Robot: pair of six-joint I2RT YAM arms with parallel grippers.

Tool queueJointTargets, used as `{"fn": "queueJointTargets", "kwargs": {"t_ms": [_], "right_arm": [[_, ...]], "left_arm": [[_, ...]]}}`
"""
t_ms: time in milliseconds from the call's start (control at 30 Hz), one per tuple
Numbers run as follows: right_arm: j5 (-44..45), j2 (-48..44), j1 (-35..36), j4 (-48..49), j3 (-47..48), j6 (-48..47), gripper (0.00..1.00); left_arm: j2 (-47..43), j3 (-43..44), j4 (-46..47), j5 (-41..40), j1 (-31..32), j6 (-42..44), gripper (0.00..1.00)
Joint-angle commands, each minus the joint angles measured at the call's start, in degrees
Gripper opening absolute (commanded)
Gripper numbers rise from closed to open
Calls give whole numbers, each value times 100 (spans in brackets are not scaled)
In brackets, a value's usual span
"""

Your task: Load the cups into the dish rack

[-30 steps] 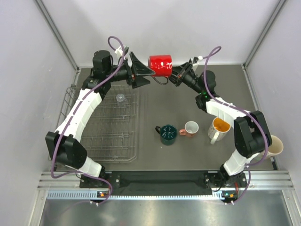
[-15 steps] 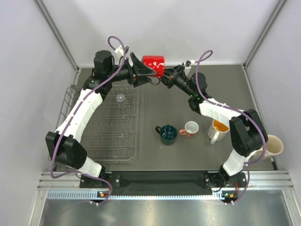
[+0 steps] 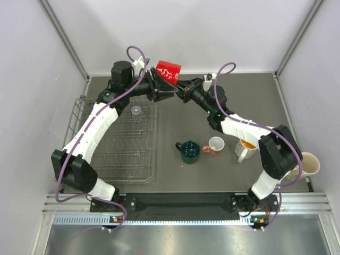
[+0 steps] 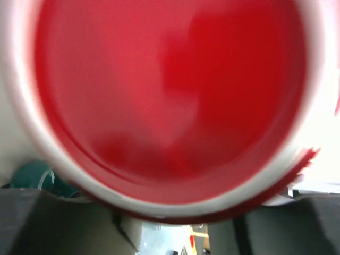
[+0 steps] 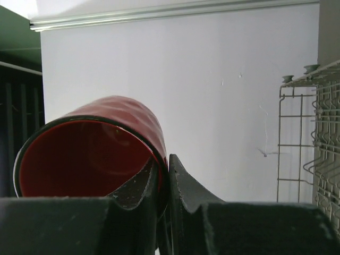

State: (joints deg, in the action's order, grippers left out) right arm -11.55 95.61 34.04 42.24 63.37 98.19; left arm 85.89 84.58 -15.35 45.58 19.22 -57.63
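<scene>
The red mug [image 3: 168, 70] hangs tilted in the air above the back of the table, between my two grippers. My right gripper [image 3: 181, 89] is shut on its rim; in the right wrist view [image 5: 166, 159] one finger sits inside the red mug [image 5: 90, 149] and one outside. My left gripper [image 3: 161, 85] is up against the mug's other end. That end of the red mug [image 4: 170, 101] fills the left wrist view and the jaws show below it. The wire dish rack [image 3: 79, 114] lies on the left with a clear glass [image 3: 136, 111] in it.
On the table to the right of the rack stand a dark green mug [image 3: 189, 151], a small pink mug [image 3: 215, 144] and a white mug with an orange inside [image 3: 246, 144]. A tan cup [image 3: 308, 163] sits at the far right. The rack's wire side [image 5: 297, 138] shows at the right edge.
The right arm has carried the red mug leftward to the left gripper and tilted it. The left gripper's fingers have drawn in around the mug's end.
</scene>
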Motion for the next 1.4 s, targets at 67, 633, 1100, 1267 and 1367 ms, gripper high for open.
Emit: {"fn": "queueJointTargets", "kwargs": {"t_ms": [67,633,1100,1267,1367], "right_arm": [[74,-508,489,461,79,51,0],[-805,-1413,33,584,-571,-424,0],[-937,-1704,146,522,-915,-178,0],[-954,-1599,217,312,-765,-204,0],[-972,-1520,252,372,-748,-116,0]], "left_arm": [[-204,-99,305,-102,152,-38,42],[-1100,-845,-187,-339,152,-56,69],[-1496,-1083,674,-524,187,-451,59],[-1417,-1005,727,-498,327,-416,52],[-1417,-934,823,-568,389,-442,44]]}}
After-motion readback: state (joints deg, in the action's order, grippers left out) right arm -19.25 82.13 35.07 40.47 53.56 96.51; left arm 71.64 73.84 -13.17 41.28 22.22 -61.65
